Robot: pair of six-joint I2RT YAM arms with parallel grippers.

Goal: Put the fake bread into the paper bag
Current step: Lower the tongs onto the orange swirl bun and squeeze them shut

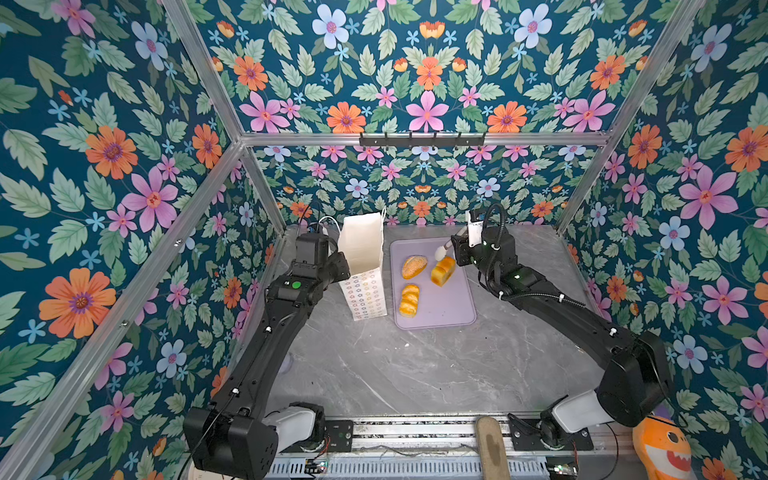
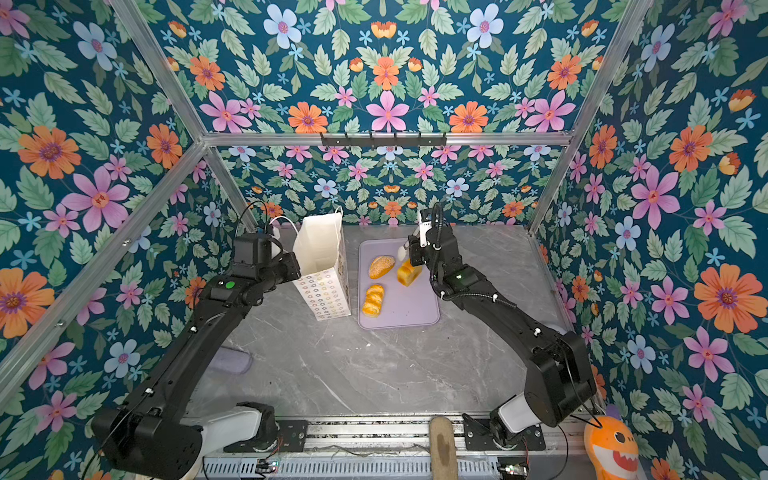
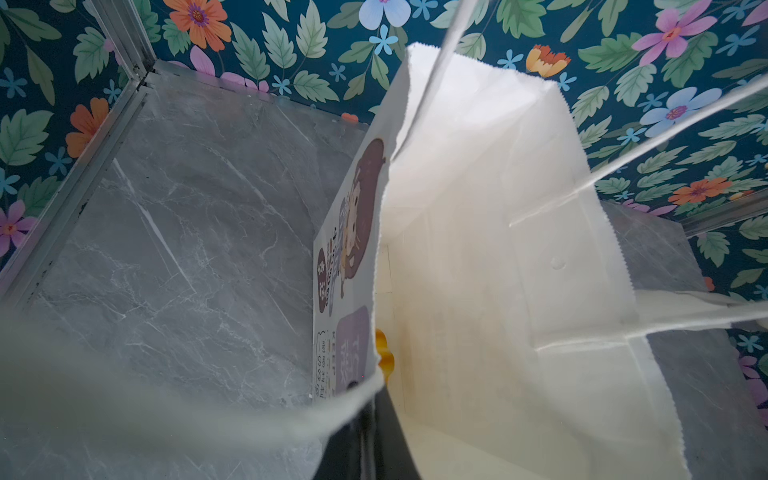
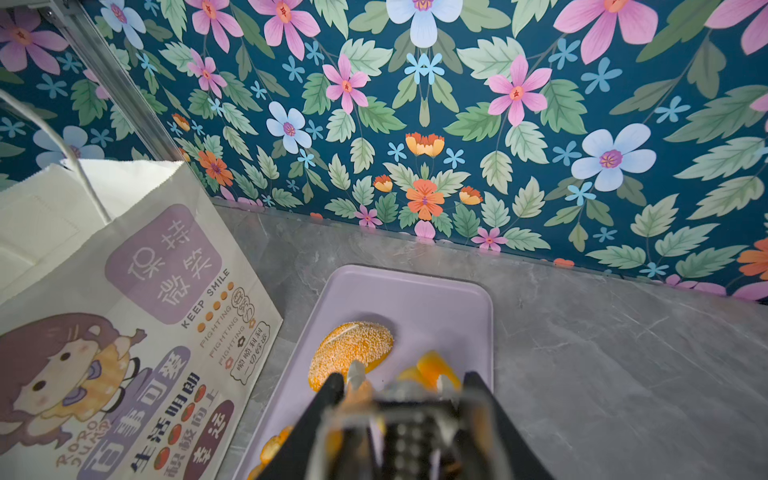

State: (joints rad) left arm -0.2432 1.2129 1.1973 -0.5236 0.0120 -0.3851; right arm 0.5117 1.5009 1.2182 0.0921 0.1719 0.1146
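Top views, both: left gripper (image 1: pixel 343 266) closed on the rim of 1 paper bag (image 1: pixel 365 291), upright on worktop (image 1: pixel 374 365). Left wrist: 1 orange bread (image 3: pixel 384 353) glimpsed inside. 1 lilac tray (image 1: pixel 444 309) just right of bag, 3 breads: seeded roll (image 1: pixel 414 266), ridged loaf (image 1: pixel 409 300), blocky loaf (image 1: pixel 444 272). Right gripper (image 1: pixel 443 257) open at blocky loaf.

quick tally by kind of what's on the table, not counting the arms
paper bag: 1
lilac tray: 1
toy breads: 4 (seeded roll, blocky loaf, ridged loaf, orange piece glimpsed inside the bag)
total: 6
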